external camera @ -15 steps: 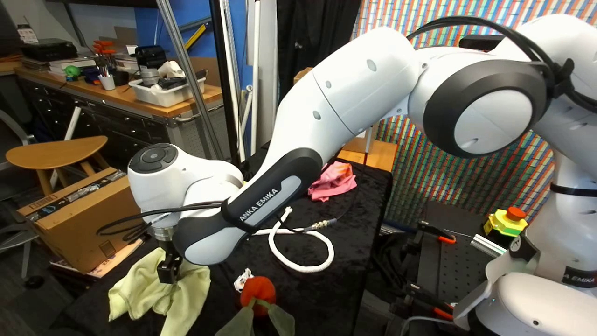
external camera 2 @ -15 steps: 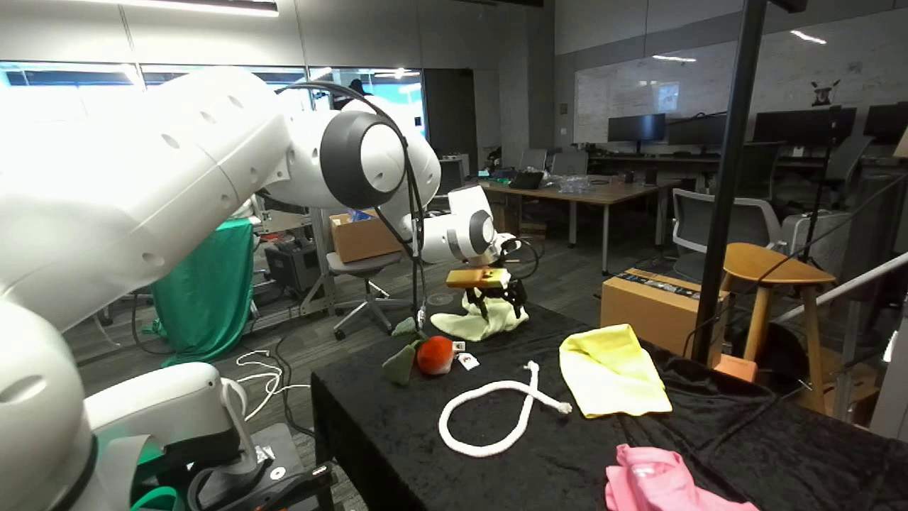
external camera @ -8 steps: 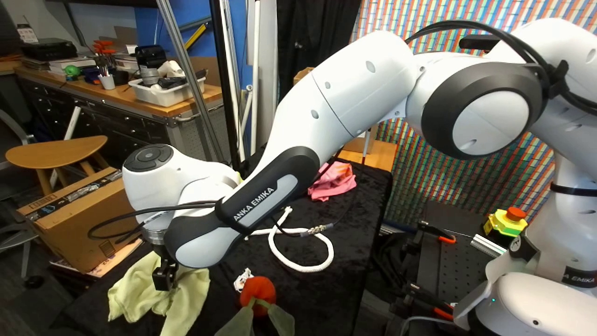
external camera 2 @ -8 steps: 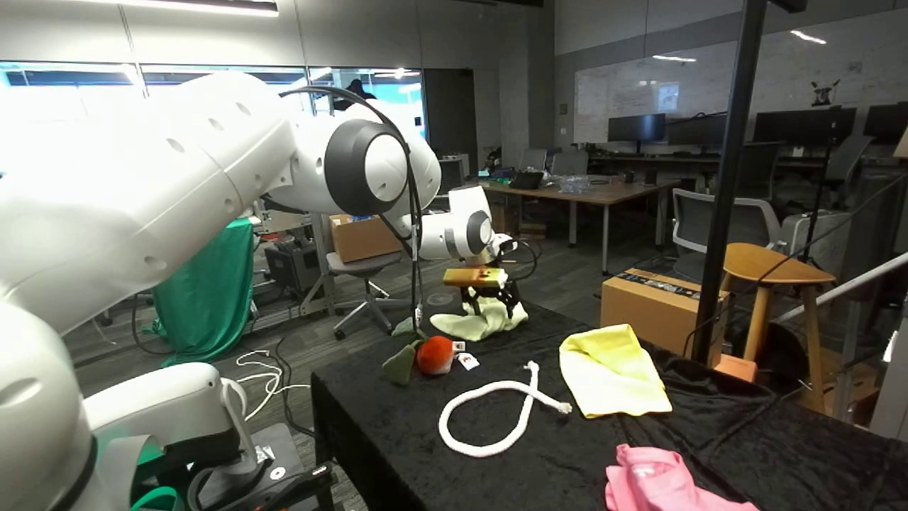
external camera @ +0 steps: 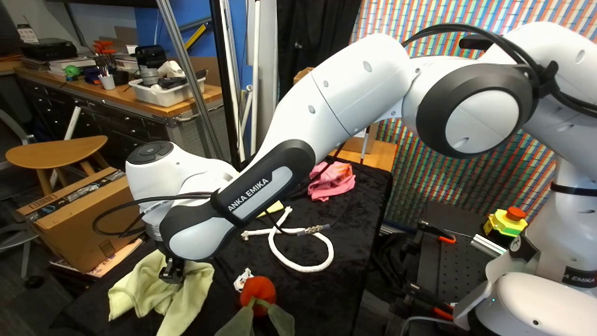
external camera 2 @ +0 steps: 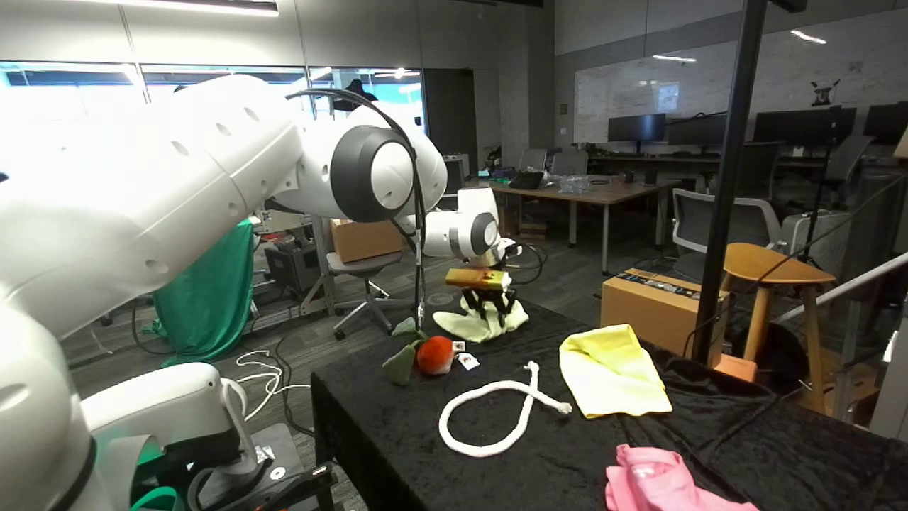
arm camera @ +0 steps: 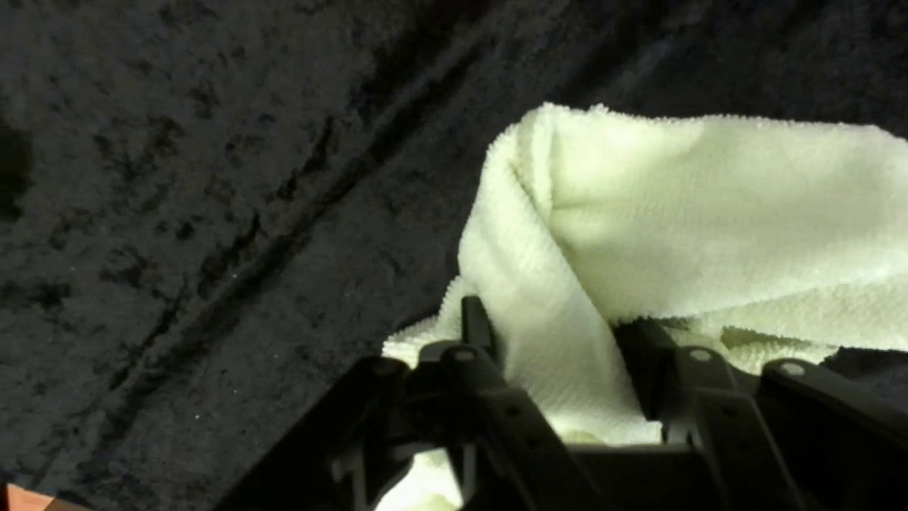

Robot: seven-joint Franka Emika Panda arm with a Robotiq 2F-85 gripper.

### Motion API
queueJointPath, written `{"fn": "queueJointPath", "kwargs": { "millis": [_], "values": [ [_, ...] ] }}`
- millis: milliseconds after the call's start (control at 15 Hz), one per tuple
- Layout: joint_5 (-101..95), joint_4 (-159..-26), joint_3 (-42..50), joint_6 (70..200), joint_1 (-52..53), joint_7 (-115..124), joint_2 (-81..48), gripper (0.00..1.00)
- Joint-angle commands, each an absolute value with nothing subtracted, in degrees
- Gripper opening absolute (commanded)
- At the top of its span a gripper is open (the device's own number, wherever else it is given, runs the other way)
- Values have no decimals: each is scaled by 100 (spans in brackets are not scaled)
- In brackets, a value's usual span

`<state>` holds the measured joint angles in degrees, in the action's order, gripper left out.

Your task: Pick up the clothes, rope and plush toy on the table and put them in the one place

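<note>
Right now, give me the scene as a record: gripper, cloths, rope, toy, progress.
gripper: jaws astride a fold of the pale cloth; firm grip uncertain
yellow cloth: fairly flat on table
pink cloth: crumpled on table
rope: looped, crossing itself
toy: on table, apart from rope
progress: items lie at separate spots, not gathered

Rope (external camera 2: pixel 477 451) on table (external camera 2: pixel 560 472), plush toy (external camera 2: pixel 435 355) behind, one cloth (external camera 2: pixel 614 372) right (in an exterior view)
</note>
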<state>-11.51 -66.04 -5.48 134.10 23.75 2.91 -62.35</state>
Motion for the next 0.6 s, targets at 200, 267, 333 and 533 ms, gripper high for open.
{"fn": "queueJointPath", "kwargs": {
  "millis": [200, 267, 333, 533],
  "values": [
    [-1048, -6348, -607, 13289, 2280, 229, -6241, 7],
    [-1062, -6429, -604, 13350, 2296, 254, -6140, 4],
    [-1069, -6458, -599, 13405, 2309, 284, -6095, 3],
    [-1141, -6663, -512, 13642, 2387, 440, -5845, 8]
  ]
}}
